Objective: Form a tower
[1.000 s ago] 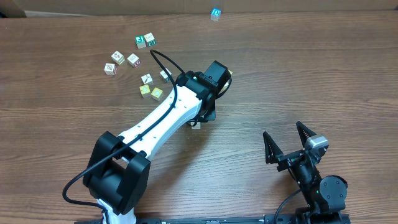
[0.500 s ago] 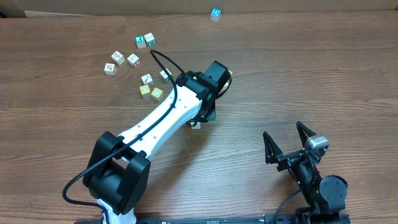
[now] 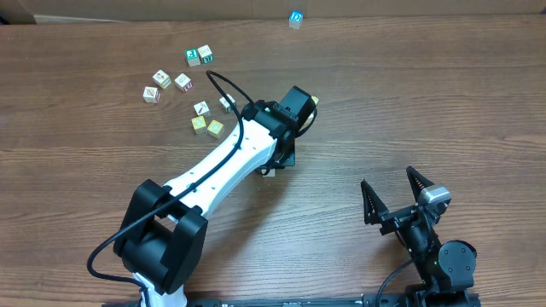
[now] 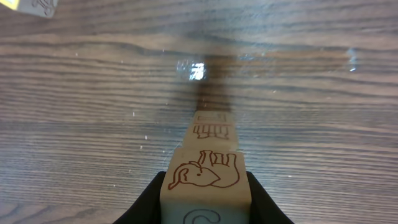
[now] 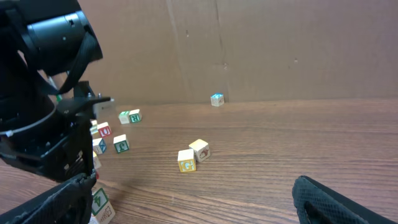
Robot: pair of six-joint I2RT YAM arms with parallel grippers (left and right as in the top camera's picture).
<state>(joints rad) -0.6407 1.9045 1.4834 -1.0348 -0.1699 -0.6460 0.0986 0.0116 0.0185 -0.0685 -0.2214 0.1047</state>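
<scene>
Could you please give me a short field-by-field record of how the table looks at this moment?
surface: wooden table
left gripper: shut on the elephant cube
tower: narrow stack directly beneath the elephant cube; whether they touch is unclear
loose cubes: scattered cluster on the table, apart from the tower
blue-marked cube: alone near the far edge
right gripper: open, empty, away from all cubes

Loose cubes (image 3: 182, 82) top-L; prob. blue cube (image 3: 296, 18) apart.
</scene>
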